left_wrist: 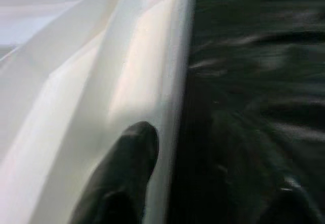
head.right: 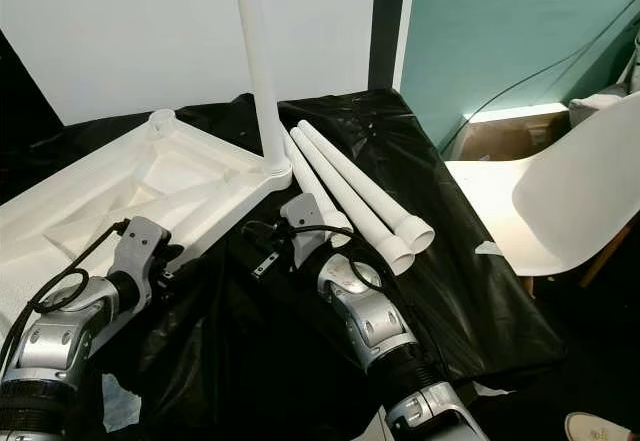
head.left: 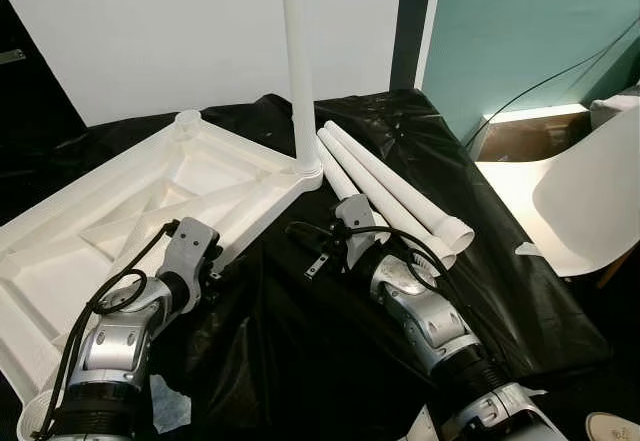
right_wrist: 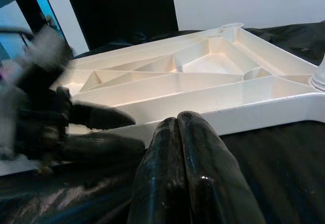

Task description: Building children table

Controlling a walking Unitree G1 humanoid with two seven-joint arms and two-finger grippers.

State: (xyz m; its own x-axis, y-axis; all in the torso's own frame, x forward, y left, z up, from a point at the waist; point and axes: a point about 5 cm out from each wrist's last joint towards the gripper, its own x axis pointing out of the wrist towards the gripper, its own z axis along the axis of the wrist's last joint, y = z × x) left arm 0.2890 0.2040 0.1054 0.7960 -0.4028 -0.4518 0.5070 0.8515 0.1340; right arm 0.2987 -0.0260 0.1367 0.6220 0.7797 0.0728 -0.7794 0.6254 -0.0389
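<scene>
One upturned white tabletop [head.left: 150,201] lies on black sheeting [head.left: 300,341], with one leg [head.left: 297,61] standing in its corner and three loose legs [head.left: 395,186] beside it. The right wrist view shows the right gripper [right_wrist: 177,132] pressed closed on nothing. The left wrist view shows the left gripper [left_wrist: 213,168] spread wide, one finger [left_wrist: 127,168] over the tabletop's edge.

Bright, even indoor light; head views sharp; left wrist view motion-blurred.

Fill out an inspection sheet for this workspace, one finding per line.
Surface: black plastic sheet, wrinkled.
Job's things: white tabletop lying upside down, one leg standing in its corner socket; three loose legs beside it.
Clutter: white paper scrap near the sheet's edge.
End effectors: left end effector open, straddling the tabletop edge; right end effector shut, empty, near that edge.
Cables: black cable along the teal wall.
Surroundings: white chair on the right.
</scene>
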